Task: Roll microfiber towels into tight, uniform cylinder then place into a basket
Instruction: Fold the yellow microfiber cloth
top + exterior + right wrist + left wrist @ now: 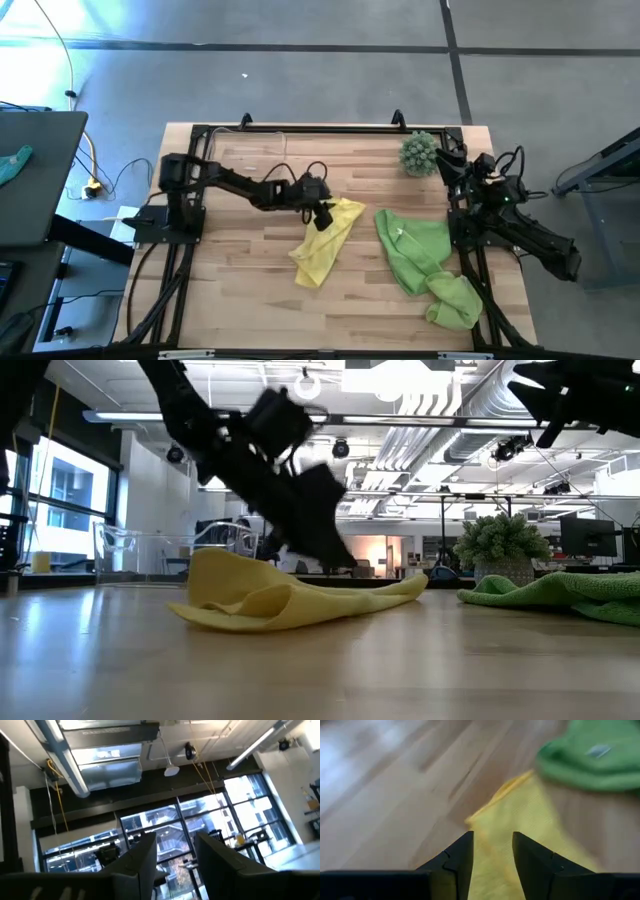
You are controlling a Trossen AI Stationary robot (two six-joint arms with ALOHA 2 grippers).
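Left gripper (pixel 322 214) over yellow towel (pixel 326 243)
Your fingers stand apart; towel's long axis runs frame upper right to lower left

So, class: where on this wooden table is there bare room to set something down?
Free: the near-left wood beside the crumpled pale yellow towel, and the strip between it and the light green towels. Crowded: the right side, with green towels and the spiky green plant; the clear plastic tray fills the far-left.
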